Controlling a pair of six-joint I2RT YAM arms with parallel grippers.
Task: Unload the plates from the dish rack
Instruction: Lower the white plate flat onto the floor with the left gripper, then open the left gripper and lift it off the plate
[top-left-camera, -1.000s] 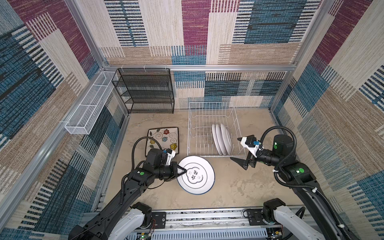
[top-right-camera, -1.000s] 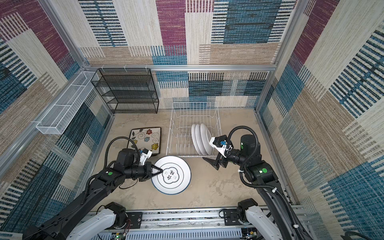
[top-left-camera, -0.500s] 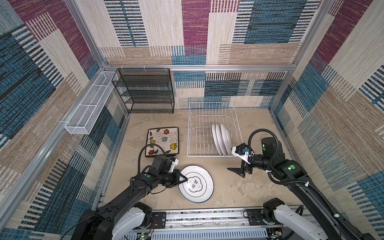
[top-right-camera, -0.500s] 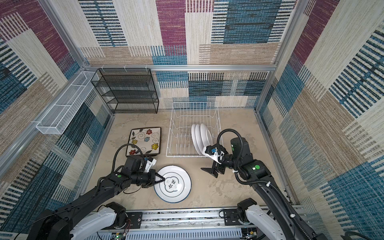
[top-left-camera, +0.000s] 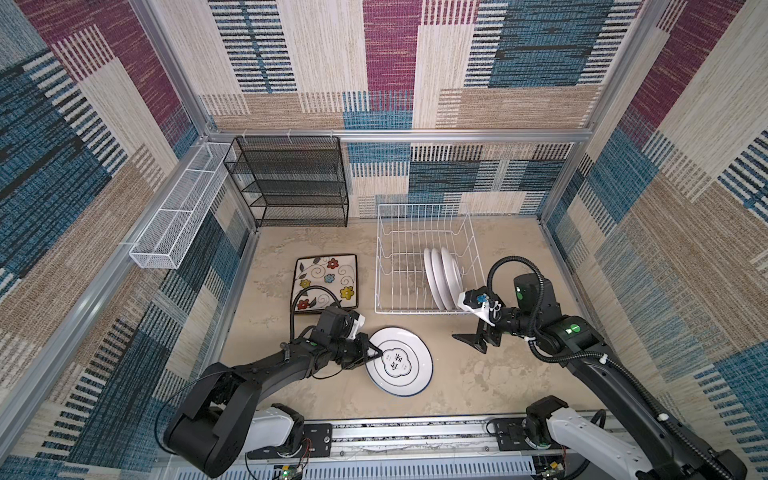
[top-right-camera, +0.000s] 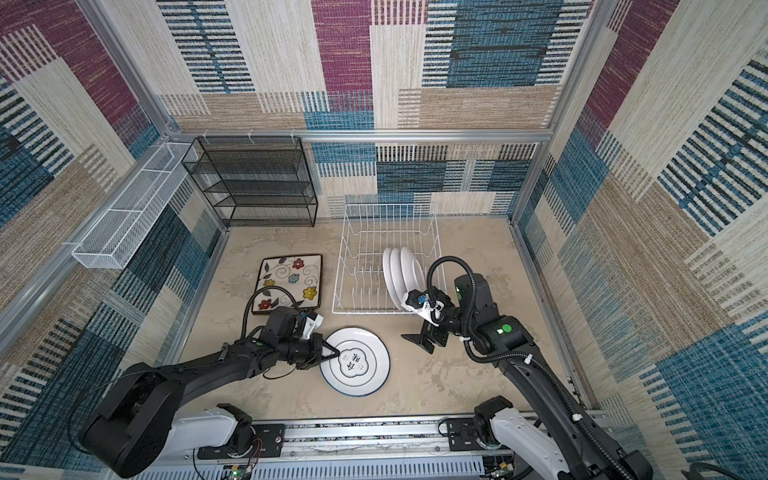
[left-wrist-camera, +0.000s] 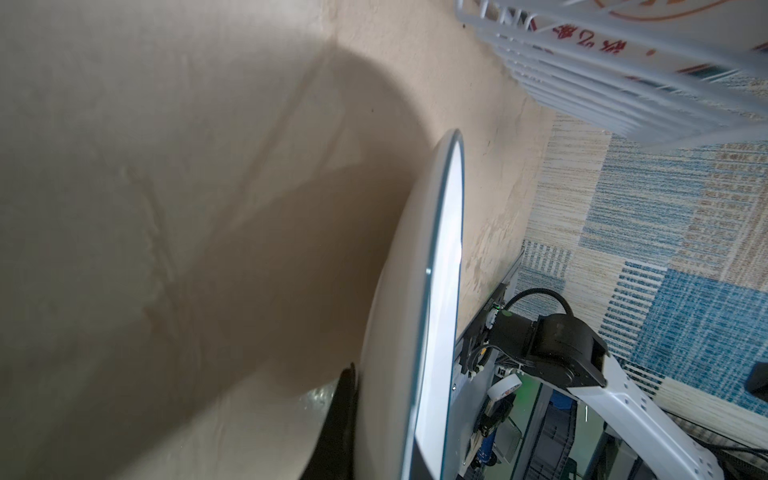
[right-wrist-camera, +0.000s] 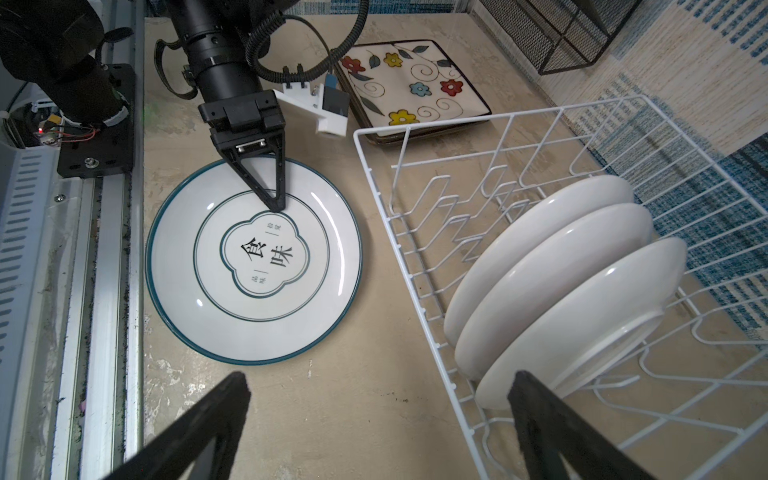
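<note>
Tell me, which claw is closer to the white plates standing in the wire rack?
Right. The right claw hangs open just in front of the standing plates, by the dish rack's near corner. The left claw is farther off, shut on the round plate's rim.

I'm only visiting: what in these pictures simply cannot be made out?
Full faces of the three plates in the dish rack: top and right wrist views show only backs; left wrist view shows only part of one.
Anything under the square flowered plate: it covers that.
Small print on the round plate in the left gripper: too small in both top views.
</note>
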